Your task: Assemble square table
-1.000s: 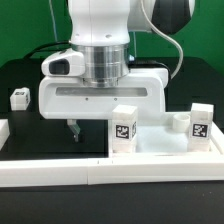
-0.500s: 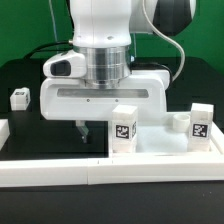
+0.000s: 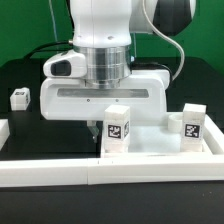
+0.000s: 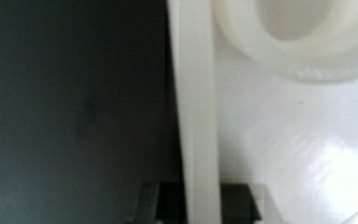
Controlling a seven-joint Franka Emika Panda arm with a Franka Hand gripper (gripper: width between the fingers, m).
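- A long white border rail (image 3: 100,172) is seen nearest the camera, laid across the 6 o'clock edge of the exterior view.
- Just behind it, toward 4 o'clock, the square tabletop (image 3: 155,146) is found lying flat on the black table (image 3: 40,135).
- Two tagged legs are seen upright on the tabletop: one leg (image 3: 117,130) near its 9 o'clock edge, the second leg (image 3: 192,125) toward 3 o'clock. Whether they are seated in sockets cannot be told.
- The gripper (image 4: 199,203) is lowered at the tabletop's 9 o'clock edge. In the wrist view its fingers (image 4: 158,203) are shown on either side of the raised rim (image 4: 194,100), pressed against it, so they are judged to be clamped on the tabletop.
- An empty round corner socket (image 4: 309,40) is visible inside the rim in the wrist view.
- Farther back, at 10 o'clock from the gripper, a loose leg (image 3: 18,98) is seen on its side on the black table, well apart from the tabletop.
- The step in hand is judged to be the positioning of the tabletop by its rim, so that it is drawn away from the border rail.
- For the next move, the rim would have to be kept gripped and the tabletop drawn left and back, away from the border rail. A tilted lift is to be avoided, as the standing legs could be toppled.
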